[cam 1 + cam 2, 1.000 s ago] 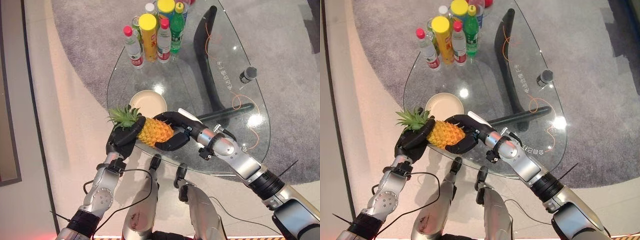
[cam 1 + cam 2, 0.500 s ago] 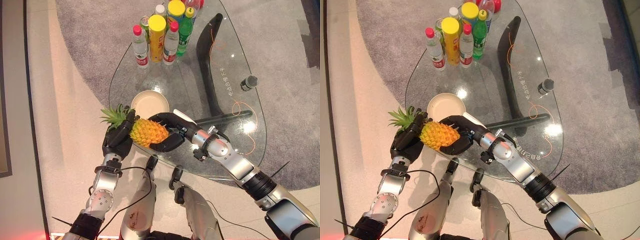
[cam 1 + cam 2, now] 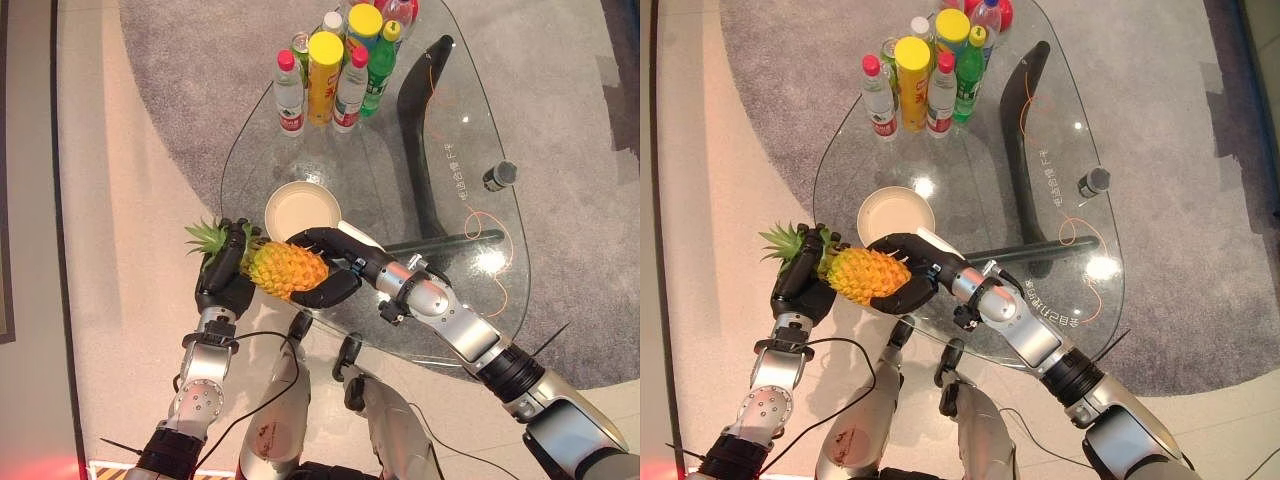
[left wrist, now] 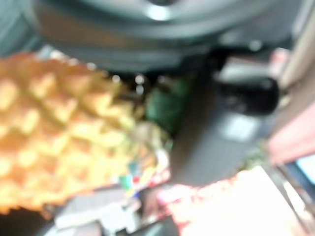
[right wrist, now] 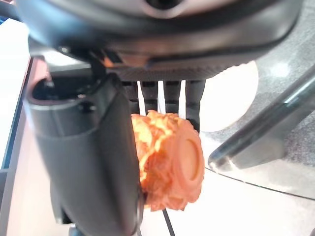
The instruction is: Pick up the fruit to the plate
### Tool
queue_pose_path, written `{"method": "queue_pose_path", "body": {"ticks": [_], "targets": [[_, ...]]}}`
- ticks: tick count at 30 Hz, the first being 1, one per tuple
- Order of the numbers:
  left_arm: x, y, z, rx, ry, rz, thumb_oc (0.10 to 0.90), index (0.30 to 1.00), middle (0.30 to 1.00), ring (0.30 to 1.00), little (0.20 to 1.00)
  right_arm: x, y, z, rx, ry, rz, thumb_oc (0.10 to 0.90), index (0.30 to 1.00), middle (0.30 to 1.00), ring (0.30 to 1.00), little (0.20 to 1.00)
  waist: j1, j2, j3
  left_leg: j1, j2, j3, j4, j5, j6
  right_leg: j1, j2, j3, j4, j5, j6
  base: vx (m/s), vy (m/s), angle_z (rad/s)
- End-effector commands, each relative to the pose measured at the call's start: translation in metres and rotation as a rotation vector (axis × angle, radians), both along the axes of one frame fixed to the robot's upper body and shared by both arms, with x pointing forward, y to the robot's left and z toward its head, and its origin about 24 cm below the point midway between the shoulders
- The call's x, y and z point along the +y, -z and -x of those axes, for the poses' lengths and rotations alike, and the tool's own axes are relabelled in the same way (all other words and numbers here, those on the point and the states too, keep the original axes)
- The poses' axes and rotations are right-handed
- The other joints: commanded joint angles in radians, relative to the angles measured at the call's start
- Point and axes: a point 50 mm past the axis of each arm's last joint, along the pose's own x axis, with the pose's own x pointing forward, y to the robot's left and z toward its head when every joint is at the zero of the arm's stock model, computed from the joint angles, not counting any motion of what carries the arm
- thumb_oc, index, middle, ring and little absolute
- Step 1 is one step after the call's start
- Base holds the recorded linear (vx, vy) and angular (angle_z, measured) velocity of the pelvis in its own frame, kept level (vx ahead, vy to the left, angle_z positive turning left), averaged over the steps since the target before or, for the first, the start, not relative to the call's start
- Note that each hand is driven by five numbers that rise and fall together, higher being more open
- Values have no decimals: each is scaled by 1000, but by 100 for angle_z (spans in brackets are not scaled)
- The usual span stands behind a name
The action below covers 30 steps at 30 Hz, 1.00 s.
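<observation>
Pineapple [image 3: 285, 270] lies sideways in both my hands, off the near-left edge of the glass table [image 3: 480, 150], leafy crown pointing away from the table. My left hand [image 3: 222, 280] is curled round the crown end; my right hand [image 3: 325, 265] wraps fingers over and thumb under the orange body, gripping it firmly. Plate [image 3: 301, 212] sits bare on the table, just beyond the pineapple, not touching it. Bottles [image 3: 335, 60] cluster at the table's far edge. A small dark cylinder [image 3: 498, 176] stands near its right rim.
</observation>
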Motion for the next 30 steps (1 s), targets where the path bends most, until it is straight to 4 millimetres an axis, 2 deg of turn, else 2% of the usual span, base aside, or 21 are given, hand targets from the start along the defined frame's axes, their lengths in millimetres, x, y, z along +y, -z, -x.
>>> {"method": "queue_pose_path", "body": {"ticks": [1, 15, 16, 17, 18, 25, 30], "targets": [[-49, -80, 3, -471, 243, 25, 100, 300, 300, 300, 200, 55, -33, 34, -118, -288, -135, 100, 300, 300, 300, 200, -1, -18, -24, -5, -91, -45, 96, -122, 78, 62, 7, 7, -59, 75, 32, 0, 0, 0], [-46, -79, 5, -478, 236, 26, 100, 300, 300, 300, 200, 55, -29, 32, -103, -232, -148, 100, 300, 300, 300, 200, 3, -21, -24, -7, -87, -32, 101, -129, 79, 64, -1, -9, -57, 75, 37, 0, 0, 0], [-46, -79, 5, -479, 236, 26, 100, 300, 300, 300, 200, 54, -28, 31, -102, -216, -156, 133, 328, 328, 328, 233, 3, -21, -24, -7, -87, -31, 101, -130, 79, 64, -1, -9, -57, 75, 37, 0, 0, 0], [-46, -79, 5, -479, 235, 25, 100, 300, 300, 300, 200, 53, -28, 30, -104, -188, -168, 638, 761, 761, 761, 738, 2, -22, -24, -7, -85, -29, 103, -131, 79, 65, -2, -9, -58, 76, 38, 0, 0, 0], [-46, -79, 5, -481, 233, 23, 100, 300, 300, 300, 200, 52, -28, 28, -106, -173, -171, 800, 900, 900, 900, 900, 0, -24, -24, -5, -85, -28, 103, -132, 80, 66, -2, -8, -58, 76, 38, 0, 0, 0], [-42, -80, 4, -474, 201, 2, 100, 300, 300, 300, 200, 41, -28, 26, -136, -100, -183, 800, 900, 900, 900, 900, -12, -22, -24, -11, -83, -17, 110, -135, 81, 65, -1, -3, -61, 77, 39, -2, 7, -2], [-36, -79, 4, -481, 172, -15, 100, 300, 300, 300, 200, 24, -29, 24, -175, -19, -175, 800, 900, 900, 900, 900, -31, -18, -24, -18, -81, -13, 112, -135, 83, 54, -2, 7, -55, 78, 41, 3, 22, -5]]}}
